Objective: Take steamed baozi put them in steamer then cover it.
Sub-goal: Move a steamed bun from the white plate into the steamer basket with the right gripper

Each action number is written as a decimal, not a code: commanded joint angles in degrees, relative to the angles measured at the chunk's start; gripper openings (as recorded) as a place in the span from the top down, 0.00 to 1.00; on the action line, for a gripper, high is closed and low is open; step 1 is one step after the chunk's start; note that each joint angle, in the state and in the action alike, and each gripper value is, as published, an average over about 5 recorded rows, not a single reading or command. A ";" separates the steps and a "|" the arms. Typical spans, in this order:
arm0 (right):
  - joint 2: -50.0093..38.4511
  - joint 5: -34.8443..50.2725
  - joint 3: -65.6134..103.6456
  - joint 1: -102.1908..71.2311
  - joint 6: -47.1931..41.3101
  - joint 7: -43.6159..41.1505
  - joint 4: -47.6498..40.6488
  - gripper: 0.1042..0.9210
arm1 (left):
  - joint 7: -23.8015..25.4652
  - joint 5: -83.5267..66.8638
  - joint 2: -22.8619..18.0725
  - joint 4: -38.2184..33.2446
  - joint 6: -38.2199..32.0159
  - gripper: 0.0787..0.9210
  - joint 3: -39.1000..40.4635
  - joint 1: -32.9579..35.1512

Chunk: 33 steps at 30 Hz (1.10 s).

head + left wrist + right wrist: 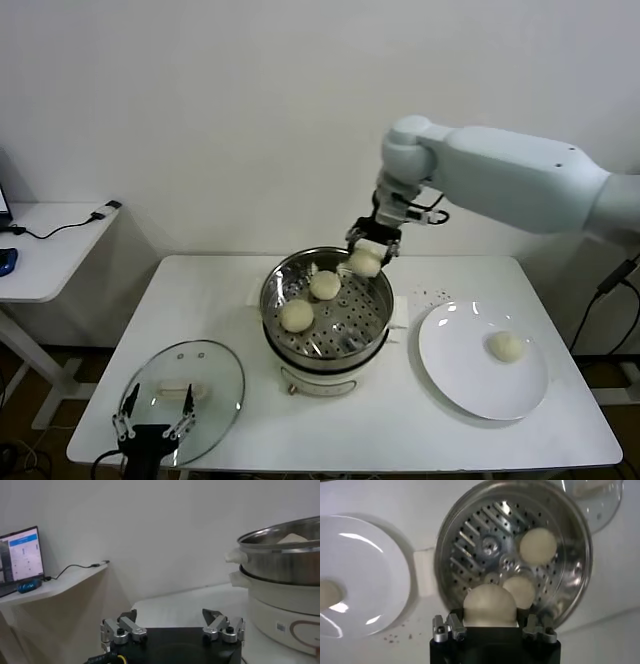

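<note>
Nearest the head camera, the left gripper (pixel 155 424) hangs at the front edge of the bench (pixel 240 280), its fingers (pixel 123 628) spread wide and holding nothing. It hovers well above the level of the cover (pixel 184 398), which lies flat on the bench with its whitish handle a little beyond the fingertips; that looks like a waiting post, ready for the covering step once the buns are in.

Farther back, the right gripper (pixel 372 246) is poised over the far rim of the steamer (pixel 327 306), fingers pinching one baozi (pixel 489 605) from either side. The bun is held above the perforated tray, clear of the metal wall, so it can go down without scraping the edge. Below and in front of the fingers two more baozi (pixel 325 285) sit on the tray, side by side, leaving bare tray under the carried one.

Off to the outer side of the right fingers, a white plate (pixel 470 385) carries the fourth baozi (pixel 505 346), still to be fetched.
</note>
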 commanded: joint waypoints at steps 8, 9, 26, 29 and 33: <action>7.27 -0.31 -4.79 -4.32 3.17 1.09 5.69 0.30 | -0.04 -0.84 0.47 1.10 -0.37 0.12 -0.75 0.45; 7.14 -0.40 -4.95 -4.50 3.15 1.09 5.92 0.30 | -0.04 -0.84 0.47 1.12 -0.35 0.12 -0.75 0.42; 7.72 -6.10 -3.96 -8.15 4.61 2.38 4.45 0.26 | -0.13 -1.14 0.28 1.97 -0.88 0.12 -0.79 0.64; 7.45 -6.30 -3.56 -8.22 4.49 2.32 5.09 0.18 | -0.13 -1.15 0.23 2.00 -0.88 0.12 -0.76 0.53; 6.67 -6.06 -2.35 -7.72 4.73 2.21 5.16 0.13 | -0.13 -1.13 0.17 2.01 -0.86 0.12 -0.64 0.44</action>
